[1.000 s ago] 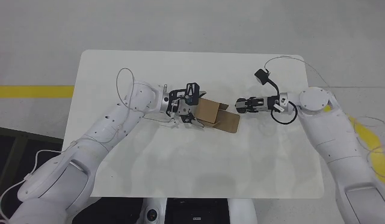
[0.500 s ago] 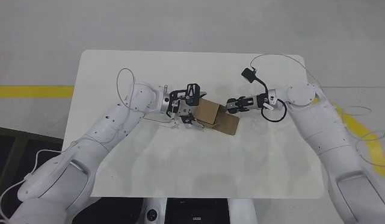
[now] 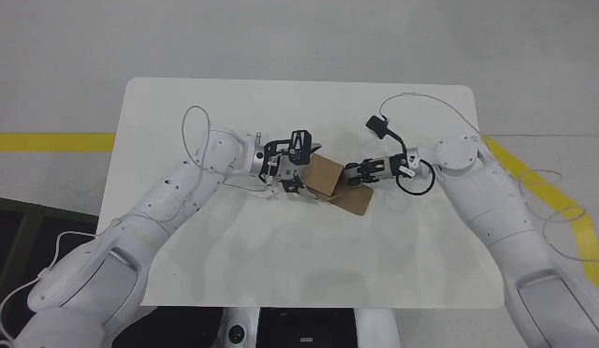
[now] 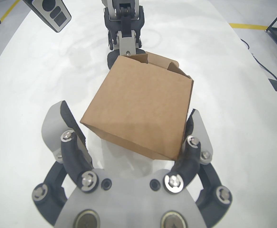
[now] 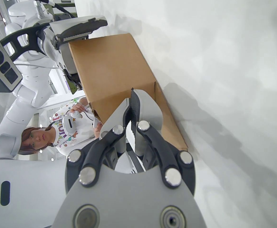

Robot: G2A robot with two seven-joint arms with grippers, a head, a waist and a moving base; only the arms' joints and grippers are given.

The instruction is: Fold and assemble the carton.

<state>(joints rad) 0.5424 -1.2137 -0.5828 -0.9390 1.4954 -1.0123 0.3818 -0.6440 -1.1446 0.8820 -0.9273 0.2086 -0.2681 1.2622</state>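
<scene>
One brown carton [image 3: 329,180], flanked at both ends.
White counter [image 3: 187,114] stands on grey floor [image 3: 299,21], yellow stripe [image 3: 56,142] at 9 o'clock. The carton lies mid-counter. Left end effector [image 4: 126,110], spread wide, straddles its 9 o'clock end, seemingly touching one side only. Right end effector [image 5: 131,96], pinched closed, touches its 3 o'clock end.

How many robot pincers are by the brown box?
2. The left pincer sits open around one end of the carton; the right pincer, shut, is at the opposite, flap end. None seems hidden.
</scene>
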